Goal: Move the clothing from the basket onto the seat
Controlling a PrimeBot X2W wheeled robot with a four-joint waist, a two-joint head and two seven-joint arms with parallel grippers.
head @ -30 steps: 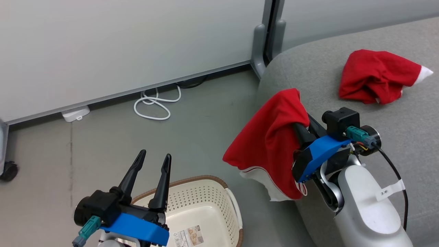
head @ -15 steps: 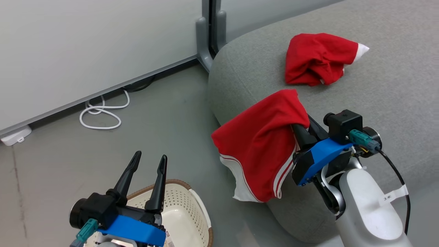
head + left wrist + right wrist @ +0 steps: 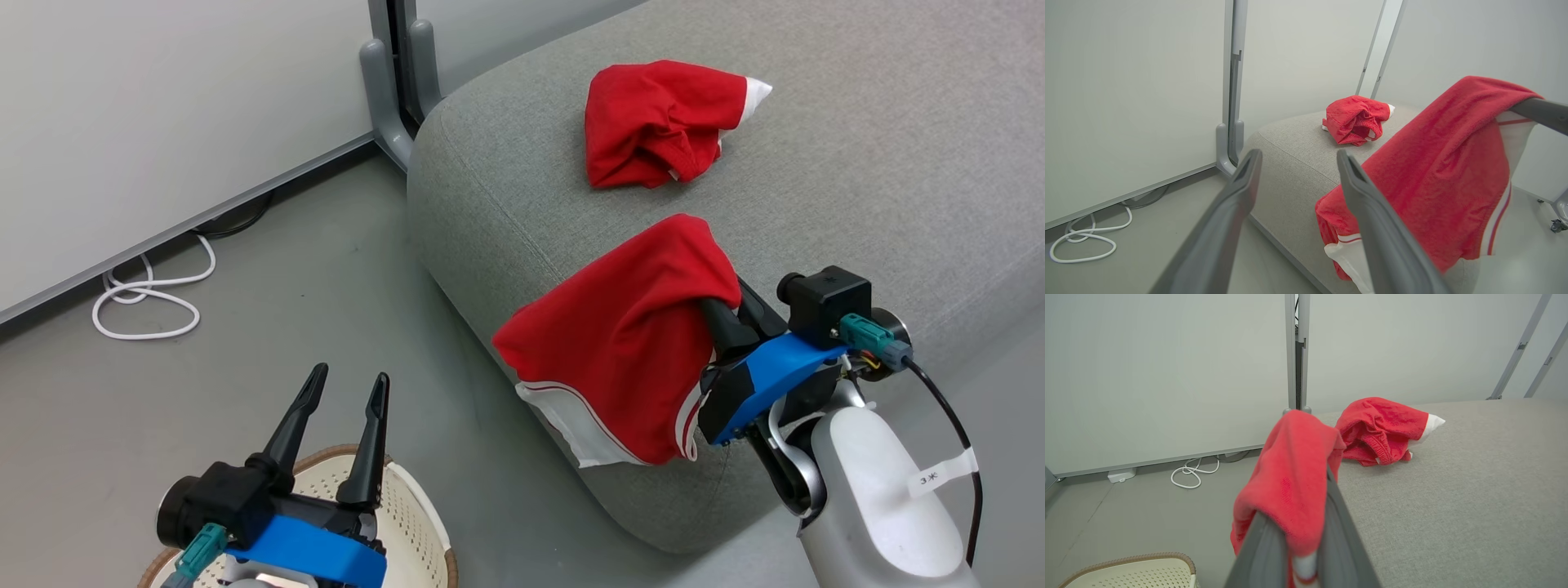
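One red piece of clothing [image 3: 661,122] lies crumpled on the grey seat [image 3: 849,212]. My right gripper [image 3: 720,309] is shut on a second red garment [image 3: 620,351] with white trim. It holds this over the seat's near rounded corner, and the cloth drapes over its fingertips and hangs down the seat's side. The right wrist view has the held garment [image 3: 1290,482] in front and the lying one [image 3: 1384,430] beyond it. My left gripper [image 3: 343,388] stands open and empty above the cream basket [image 3: 420,523], which is at the lower left and mostly hidden by the arm.
A white cable coil [image 3: 147,302] lies on the grey floor by the pale partition wall. A grey post foot [image 3: 392,90] stands at the seat's far left corner. A small white box [image 3: 1122,475] sits at the wall's base.
The head camera has swung right, so the seat fills more of the picture and the basket has slid to the bottom left. The held garment now hangs over the seat's corner. Both grippers keep their states.
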